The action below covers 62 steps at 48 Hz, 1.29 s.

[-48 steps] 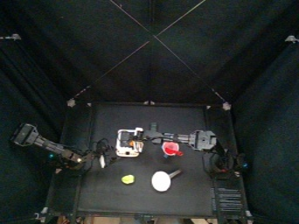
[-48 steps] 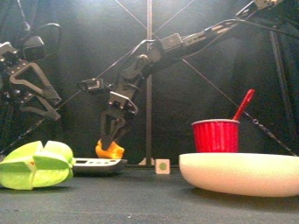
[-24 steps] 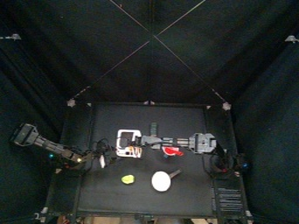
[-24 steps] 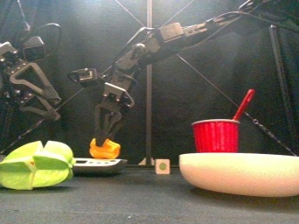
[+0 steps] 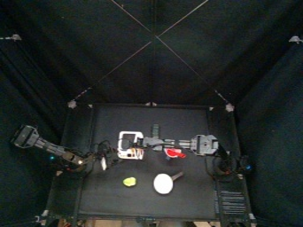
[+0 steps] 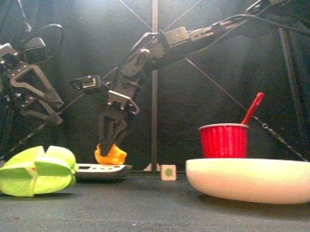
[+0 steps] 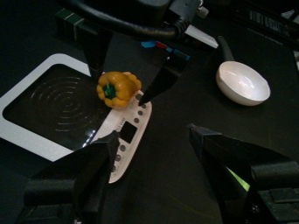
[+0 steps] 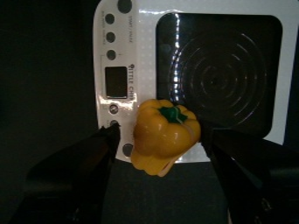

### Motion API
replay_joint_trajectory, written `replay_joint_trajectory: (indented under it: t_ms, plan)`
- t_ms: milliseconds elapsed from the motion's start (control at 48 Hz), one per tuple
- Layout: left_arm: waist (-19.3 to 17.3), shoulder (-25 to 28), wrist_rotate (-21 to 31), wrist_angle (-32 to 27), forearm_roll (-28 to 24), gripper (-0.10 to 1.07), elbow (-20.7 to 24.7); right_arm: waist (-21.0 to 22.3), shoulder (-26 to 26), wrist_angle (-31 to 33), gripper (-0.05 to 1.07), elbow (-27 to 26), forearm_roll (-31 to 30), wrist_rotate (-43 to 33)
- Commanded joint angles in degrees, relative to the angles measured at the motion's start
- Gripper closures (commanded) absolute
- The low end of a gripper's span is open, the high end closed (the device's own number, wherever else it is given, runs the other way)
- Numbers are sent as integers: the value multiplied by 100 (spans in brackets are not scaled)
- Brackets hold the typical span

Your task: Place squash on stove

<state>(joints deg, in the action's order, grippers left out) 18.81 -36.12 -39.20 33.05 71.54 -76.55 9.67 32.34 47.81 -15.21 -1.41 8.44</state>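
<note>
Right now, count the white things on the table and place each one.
2 clearly: the stove at the table's left-middle under the squash, and the white pan near the front edge. A small white piece also stands between them.

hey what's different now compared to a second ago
The right gripper, jaws open around the squash, barely moved and is still over the stove, where it hangs low. The left gripper stayed at the left side; the cup, white pan and yellow-green lump stayed put.
</note>
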Motion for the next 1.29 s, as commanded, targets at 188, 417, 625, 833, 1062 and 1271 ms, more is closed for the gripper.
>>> replay_joint_trajectory:
  t_ms: [188, 417, 625, 833, 1062, 1271]
  plan:
    - [9, 0, 0, 18, -18, 1, 35, 167, -132, -35, 3, -35, 88, 9]
    - [9, 0, 0, 18, -18, 1, 35, 308, -132, -44, 3, -9, 35, 44]
    - [9, 9, -9, 18, -18, 1, 26, 466, -149, -35, 6, -26, -53, 79]
    - [9, 9, -9, 18, -18, 1, 26, 536, -158, -18, 12, -35, -88, 88]
    - [9, 0, 0, 18, -18, 1, 18, 563, -308, 18, 17, -62, -88, 88]
    - [9, 0, 0, 18, -9, 1, 18, 589, -448, -26, 18, -53, -62, 79]
